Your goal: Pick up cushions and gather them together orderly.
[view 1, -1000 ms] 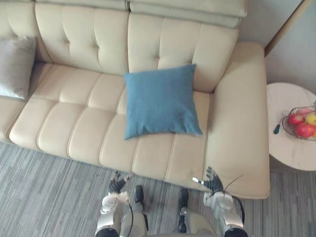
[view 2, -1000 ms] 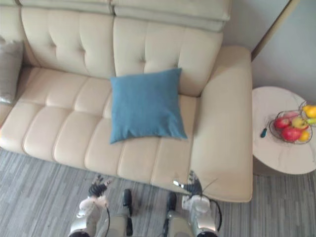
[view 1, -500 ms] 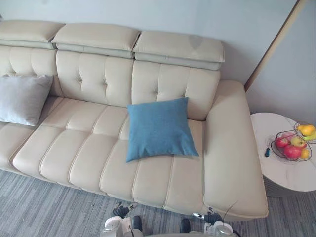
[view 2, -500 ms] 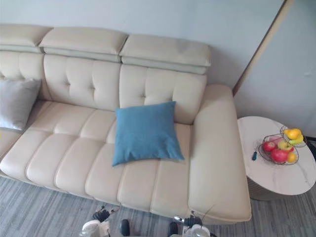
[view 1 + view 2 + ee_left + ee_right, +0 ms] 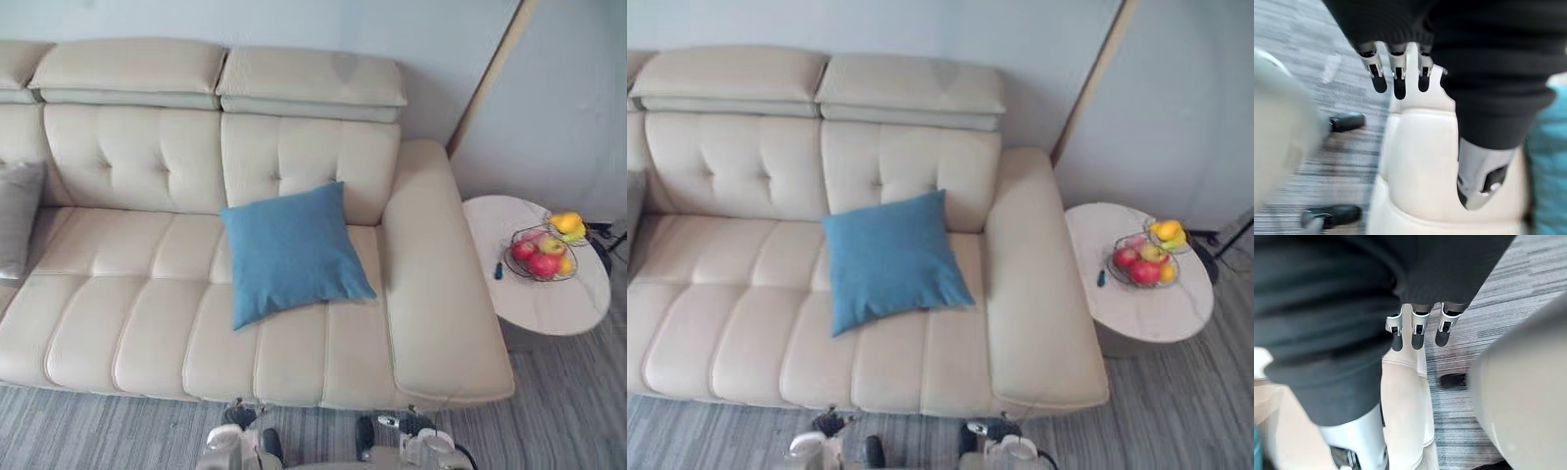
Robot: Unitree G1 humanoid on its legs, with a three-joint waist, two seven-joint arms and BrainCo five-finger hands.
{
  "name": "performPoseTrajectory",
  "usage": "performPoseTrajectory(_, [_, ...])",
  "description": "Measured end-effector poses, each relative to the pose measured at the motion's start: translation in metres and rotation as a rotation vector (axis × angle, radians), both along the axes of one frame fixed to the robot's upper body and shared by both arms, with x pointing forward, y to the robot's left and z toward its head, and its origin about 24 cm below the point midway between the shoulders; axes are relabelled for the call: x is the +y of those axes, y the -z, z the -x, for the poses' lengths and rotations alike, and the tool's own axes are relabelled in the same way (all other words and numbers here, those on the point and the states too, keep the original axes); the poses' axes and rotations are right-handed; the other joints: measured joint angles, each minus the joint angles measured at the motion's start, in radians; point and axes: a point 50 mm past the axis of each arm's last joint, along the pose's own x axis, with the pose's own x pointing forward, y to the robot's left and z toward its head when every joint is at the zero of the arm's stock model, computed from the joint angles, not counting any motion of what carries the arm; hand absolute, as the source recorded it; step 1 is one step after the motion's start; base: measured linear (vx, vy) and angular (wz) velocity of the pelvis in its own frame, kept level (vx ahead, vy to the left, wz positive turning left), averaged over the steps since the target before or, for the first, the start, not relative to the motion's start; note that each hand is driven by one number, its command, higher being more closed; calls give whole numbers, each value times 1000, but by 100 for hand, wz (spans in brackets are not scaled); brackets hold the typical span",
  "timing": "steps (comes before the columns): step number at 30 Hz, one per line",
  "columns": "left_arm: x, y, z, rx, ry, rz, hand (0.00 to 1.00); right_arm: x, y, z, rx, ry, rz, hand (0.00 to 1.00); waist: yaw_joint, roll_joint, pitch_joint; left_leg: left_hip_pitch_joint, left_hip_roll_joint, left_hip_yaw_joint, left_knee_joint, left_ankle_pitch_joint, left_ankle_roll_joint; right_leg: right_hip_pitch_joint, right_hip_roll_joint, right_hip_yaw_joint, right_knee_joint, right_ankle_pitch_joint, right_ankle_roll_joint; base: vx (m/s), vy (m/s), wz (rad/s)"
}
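Left eye view: a blue cushion (image 5: 294, 253) lies on the right-hand seat of a cream leather sofa (image 5: 118, 323). Its upper edge leans against the tufted backrest, and its right corner reaches close to the broad armrest (image 5: 436, 284). A grey cushion (image 5: 17, 220) stands far off at the sofa's left end, cut by the frame edge and well apart from the blue one.

To the right of the armrest is a round pale side table (image 5: 549, 305). It carries a wire basket (image 5: 534, 259) with red apples and a yellow fruit (image 5: 566, 224) at its far side. A small dark object (image 5: 498, 271) lies just beside the basket, too small to identify. The floor (image 5: 578, 411) is grey striped carpet.

Both hands are low at the front of the sofa, on the near side of the seat edge and apart from either cushion. In the left wrist view the left hand (image 5: 1479, 171) has its fingers (image 5: 1399, 81) straight in a row, with the thumb set apart and nothing between them. The cream seat front lies beyond, and a strip of the blue cushion shows at the side. In the right wrist view the right hand (image 5: 1354, 433) is the same, its fingers (image 5: 1418, 330) extended and relaxed, holding nothing, above the sofa's edge and the carpet.
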Motion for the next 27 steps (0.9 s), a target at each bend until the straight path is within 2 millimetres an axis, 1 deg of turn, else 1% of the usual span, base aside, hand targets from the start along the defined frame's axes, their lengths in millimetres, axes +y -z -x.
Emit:
performPoseTrajectory(1, [2, -1, 0, -6, -11, -6, 0, 1, 0, -1, -4, -2, -1, 0, 2, -2, -3, -3, 0, -7, 20, 0, 0, 23, -12, 1, 102, -31, 24, -23, -49, 59])
performPoseTrajectory(2, [5, -2, 0, -11, -18, -18, 0, 0, -2, -5, -19, -4, 1, 0, 13, -2, -4, -11, 2, -10, 40, 0, 0, 63, -20, 19, 180, -51, 41, -52, -49, 38])
performPoseTrajectory(3, [7, -2, 1, -12, -22, -22, 0, 1, -3, -8, -27, -6, 2, 0, 16, -5, -7, -22, 2, -15, 49, 0, 0, 78, -24, 26, 187, -53, 45, -116, -82, 27])
performPoseTrajectory(4, [11, -3, 0, -22, -59, -25, 0, 1, -6, -14, -46, -13, 4, 0, 27, -14, -14, -71, 4, -20, 90, 0, 0, 111, -30, 57, 140, -54, 49, -127, -91, 7])
performPoseTrajectory(5, [12, -4, -1, -25, -67, -27, 0, 2, -7, -19, -57, -17, 5, 0, 33, -18, -18, -96, 6, -20, 107, 0, 0, 126, -31, 66, 91, -52, 45, -186, -166, -9])
performPoseTrajectory(6, [11, -3, 0, -19, -77, -27, 0, 3, -14, -33, -99, -23, 10, 0, 51, -26, -23, -155, 15, -17, 147, 8, -11, 172, -23, 69, -71, -79, 35, -222, -201, -34])
performPoseTrajectory(7, [4, -2, 2, -10, -76, -11, 0, 1, -18, -41, -129, -26, 23, 0, 71, 3, -17, -181, 32, -16, 146, 24, -30, 194, -6, 45, -160, -87, 24, -240, -196, -36])
performPoseTrajectory(8, [0, -1, 2, -6, -75, -1, 0, 0, -20, -43, -140, -26, 28, 0, 73, 19, -11, -187, 43, -18, 138, 42, -33, 206, 4, 28, -200, -87, 23, -267, -182, -16])
performPoseTrajectory(9, [-10, 1, 3, 1, -72, 25, 0, -1, -21, -44, -148, -23, 37, 0, 70, 44, -7, -189, 52, -24, 109, 77, -38, 225, 17, -2, -251, -90, 19, -337, -213, 18])
performPoseTrajectory(10, [-15, 2, 4, 11, -43, 32, 0, -2, -17, -36, -128, -17, 38, 0, 66, 56, -6, -182, 61, -36, 68, 130, -45, 240, 29, -36, -276, -104, -4, -281, -185, 27])
performPoseTrajectory(11, [-15, 2, 4, 13, -43, 32, 0, -3, -16, -33, -119, -15, 37, 0, 63, 58, -5, -177, 63, -39, 52, 150, -47, 244, 34, -44, -279, -108, -10, -376, -226, 49])
performPoseTrajectory(12, [-14, 3, 5, 16, -46, 31, 0, -3, -11, -22, -87, -6, 35, 0, 46, 65, -3, -177, 70, -48, 9, 216, -51, 240, 44, -86, -276, -117, -31, -271, -129, 40])
performPoseTrajectory(13, [-14, 3, 5, 16, -47, 31, 0, -2, -10, -19, -78, -3, 34, 0, 42, 54, 3, -178, 67, -43, 20, 203, -48, 236, 41, -98, -275, -123, -41, -344, -165, 20])
performPoseTrajectory(14, [-12, 4, 8, 25, -64, 34, 0, -5, -9, -16, -66, 9, 40, 0, 42, 29, 10, -180, 52, -26, 112, 118, -35, 228, 9, -130, -277, -140, -67, -163, -66, -21])
performPoseTrajectory(15, [-12, 4, 7, 26, -68, 34, 0, -6, -9, -17, -71, 13, 46, 0, 42, 18, 17, -180, 44, -20, 175, 70, -21, 219, -8, -132, -275, -138, -65, -171, -44, -35])
performPoseTrajectory(16, [-11, 3, 7, 22, -76, 34, 0, -7, -10, -17, -73, 19, 54, 0, 31, 1, 25, -179, 26, -24, 287, -7, -7, 204, -35, -126, -264, -131, -54, -218, 53, -17])
performPoseTrajectory(17, [-11, 3, 6, 20, -75, 34, 0, -8, -9, -13, -65, 27, 56, 0, 17, -5, 26, -171, 18, -34, 383, -83, -7, 195, -56, -128, -264, -120, -41, -228, 104, -5])
performPoseTrajectory(18, [-11, 3, 5, 17, -74, 35, 0, -10, -8, -11, -59, 39, 55, 0, 14, -5, 26, -159, 19, -47, 413, -115, -18, 192, -61, -127, -266, -113, -33, -183, 139, 8])
performPoseTrajectory(19, [-10, 2, 4, 15, -77, 35, 0, -13, -5, -3, -40, 70, 53, 0, 11, 0, 23, -136, 22, -77, 442, -175, -37, 191, -64, -127, -278, -97, -19, -117, 229, 7])
performPoseTrajectory(20, [-9, 3, 6, 18, -91, 38, 0, -19, -2, 5, -16, 110, 53, 0, 10, 24, 9, -104, 18, -106, 378, -224, -58, 190, -52, -120, -299, -78, 2, -82, 193, 1])
performPoseTrajectory(21, [-9, 3, 7, 22, -96, 38, 0, -21, -1, 9, -7, 122, 56, 0, 10, 21, 6, -91, 8, -102, 330, -236, -60, 188, -46, -107, -314, -70, 8, -68, 240, -2])
performPoseTrajectory(22, [1, 4, 12, 32, -101, 12, 0, -13, 4, 16, 25, 136, 25, 0, 10, -9, -8, -69, -34, -95, 236, -184, -47, 180, -60, -71, -357, -48, 5, -27, 179, -5])
performPoseTrajectory(23, [12, 6, 20, 53, -103, -18, 0, -6, 7, 25, 54, 154, 1, 0, 7, -39, -28, -13, -84, -87, 72, -92, -28, 177, -62, -38, -410, -11, -6, -37, 201, 1])
performPoseTrajectory(24, [12, 6, 20, 53, -103, -19, 0, -7, 8, 25, 55, 155, 1, 0, 6, -39, -28, -8, -88, -87, 56, -84, -26, 178, -62, -37, -415, -10, -6, -48, 165, 15])
performPoseTrajectory(25, [13, 6, 20, 55, -91, -25, 0, -9, 8, 28, 61, 172, 1, 0, 0, -37, -28, 16, -107, -95, -5, -48, -15, 190, -64, -32, -436, 2, -11, -42, 124, 29])
performPoseTrajectory(26, [13, 6, 19, 59, -71, -31, 0, -10, 9, 31, 69, 182, 2, 0, -7, -35, -28, 32, -121, -107, -36, -29, -7, 206, -69, -30, -447, 15, -5, -36, 123, 33])
performPoseTrajectory(27, [13, 6, 20, 64, -64, -34, 0, -10, 10, 32, 74, 183, 1, 0, -10, -30, -29, 38, -125, -109, -47, -22, -5, 211, -70, -30, -451, 15, -6, -19, 91, 25])
